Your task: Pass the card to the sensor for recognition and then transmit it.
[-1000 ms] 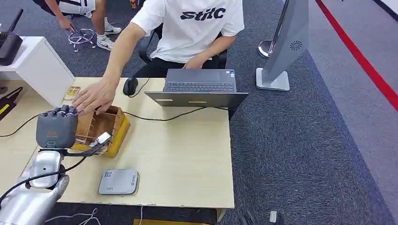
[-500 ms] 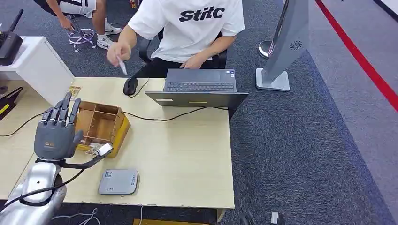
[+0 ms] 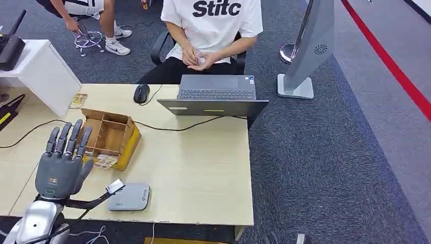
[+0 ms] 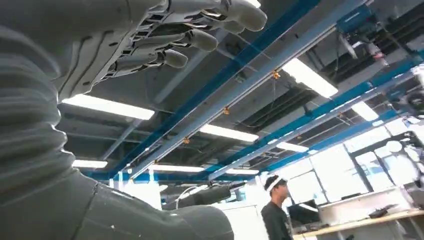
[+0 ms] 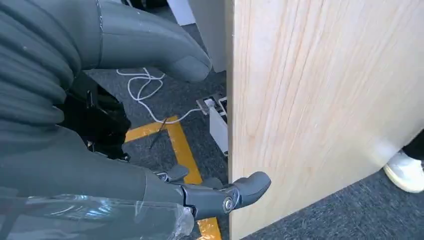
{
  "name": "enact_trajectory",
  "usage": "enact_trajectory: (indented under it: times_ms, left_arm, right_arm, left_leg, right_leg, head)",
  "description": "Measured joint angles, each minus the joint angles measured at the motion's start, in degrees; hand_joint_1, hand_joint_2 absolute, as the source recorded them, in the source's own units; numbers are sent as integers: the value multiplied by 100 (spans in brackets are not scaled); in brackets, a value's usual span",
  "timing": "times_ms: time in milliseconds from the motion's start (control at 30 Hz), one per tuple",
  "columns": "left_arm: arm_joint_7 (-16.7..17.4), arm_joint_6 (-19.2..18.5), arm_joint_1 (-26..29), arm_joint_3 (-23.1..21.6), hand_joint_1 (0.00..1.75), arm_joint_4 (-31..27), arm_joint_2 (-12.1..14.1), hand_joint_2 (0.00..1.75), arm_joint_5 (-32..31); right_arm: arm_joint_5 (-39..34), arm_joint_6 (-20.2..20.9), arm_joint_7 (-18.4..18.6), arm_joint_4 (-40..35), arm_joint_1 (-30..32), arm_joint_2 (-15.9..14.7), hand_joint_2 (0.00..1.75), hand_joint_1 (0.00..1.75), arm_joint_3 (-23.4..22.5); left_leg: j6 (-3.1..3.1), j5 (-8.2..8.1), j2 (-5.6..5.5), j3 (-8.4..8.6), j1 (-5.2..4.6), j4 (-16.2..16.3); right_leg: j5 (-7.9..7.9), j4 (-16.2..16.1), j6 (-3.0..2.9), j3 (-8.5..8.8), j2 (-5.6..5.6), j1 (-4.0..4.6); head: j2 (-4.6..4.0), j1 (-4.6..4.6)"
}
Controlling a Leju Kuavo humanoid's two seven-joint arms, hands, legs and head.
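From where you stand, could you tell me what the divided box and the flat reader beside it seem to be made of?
The divided box looks like thin unfinished wood or stiff card: matte brown partitions, yellow outer side. The flat reader looks like moulded grey plastic: smooth, rounded corners, slight sheen.

You see the left hand (image 3: 60, 165) at seven o'clock in the head view: matte grey back, darker segmented fingers (image 3: 71, 138), a small green mark near the wrist. Below it, a polished silver forearm (image 3: 36, 227) with black cable. The right hand (image 5: 150, 60) has a grey ribbed cover.
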Motion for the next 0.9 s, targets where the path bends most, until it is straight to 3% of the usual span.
enact_trajectory:
  times_ms: [67,267,333,400,467,700,900]
  left_arm:
    - [-190,-37,181,48,0,-72,-92,175,0]
    - [-222,-31,423,105,0,-122,-201,175,2]
    - [203,-31,503,89,0,-87,-135,175,2]
    - [1065,43,498,-96,0,113,112,175,0]
    - [1448,267,486,-280,0,499,278,175,0]
    - [1593,525,398,-406,0,1560,507,175,0]
    - [1686,516,297,-516,0,1856,638,175,0]
  right_arm:
    - [-55,0,-28,-2,16,0,175,0,-20]
    - [-74,2,-44,-2,25,-7,175,0,-94]
    - [-90,2,-44,-2,31,-9,175,0,-98]
    - [-100,2,-44,-2,40,-15,175,0,-101]
    - [-107,2,-39,-2,38,-15,175,0,-101]
    - [-105,2,-13,-2,42,-15,175,0,-101]
    - [-90,2,-9,-2,42,-15,175,0,-96]
  left_leg:
    - [0,0,1,0,-1,0]
    - [1,-2,-1,-5,-1,0]
    - [1,-2,1,-2,1,0]
    - [1,-2,0,-2,2,0]
    - [-1,-1,0,-1,2,-2]
    - [-1,0,0,-2,6,-1]
    - [-1,0,0,-4,4,-1]
  right_leg:
    - [0,-1,0,-2,2,0]
    - [-3,-2,4,-2,-2,0]
    - [-3,-2,4,-5,1,0]
    - [-3,-2,4,-5,-1,0]
    - [-3,0,4,-4,-1,0]
    - [-3,0,3,-5,0,3]
    - [-3,-1,3,-5,0,3]
  head:
    - [0,0]
    - [0,2]
    - [0,0]
    - [0,2]
    - [0,0]
    - [0,2]
    - [0,2]
